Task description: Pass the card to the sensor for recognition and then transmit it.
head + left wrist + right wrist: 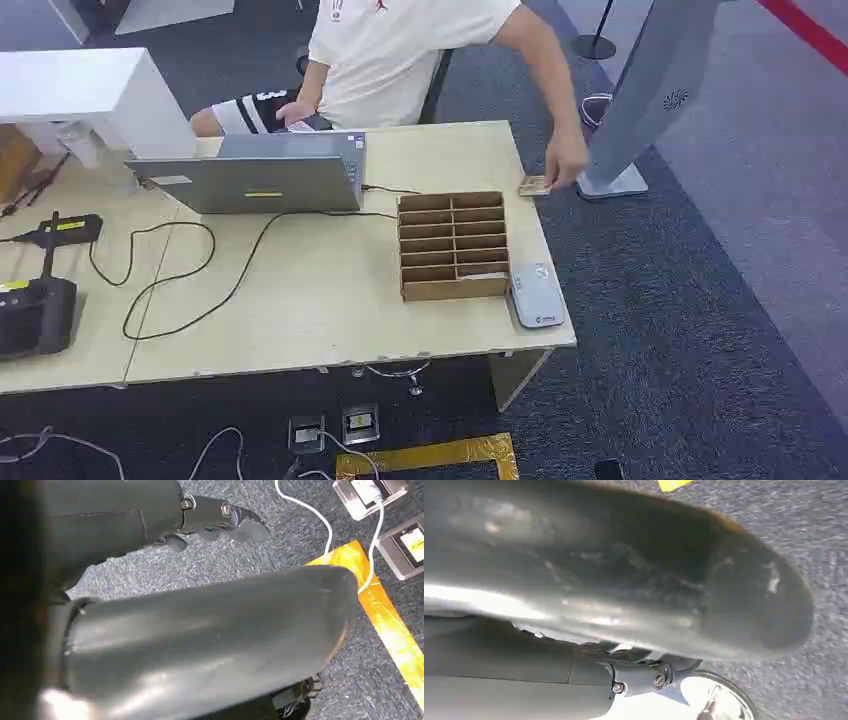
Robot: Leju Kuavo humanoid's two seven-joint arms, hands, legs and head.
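A small tan card [533, 185] lies at the table's far right edge, and a person's hand [565, 160] rests on it. The flat grey sensor [537, 295] lies on the table's right edge, nearer to me, beside a cardboard slot box [452, 245]. My left hand [200, 630] hangs over the carpet, its thick thumb and dark fingers [220, 517] apart and holding nothing. My right hand [624, 580] also hangs over the carpet with nothing in it, its fingers [639, 675] apart from the thumb.
A person in a white shirt [400, 60] sits behind the wooden table [300, 310]. A grey laptop [270, 170] with trailing black cables stands at the middle. A grey floor stand [640, 100] rises right of the table. Floor sockets [335, 430] and yellow tape [430, 458] lie below.
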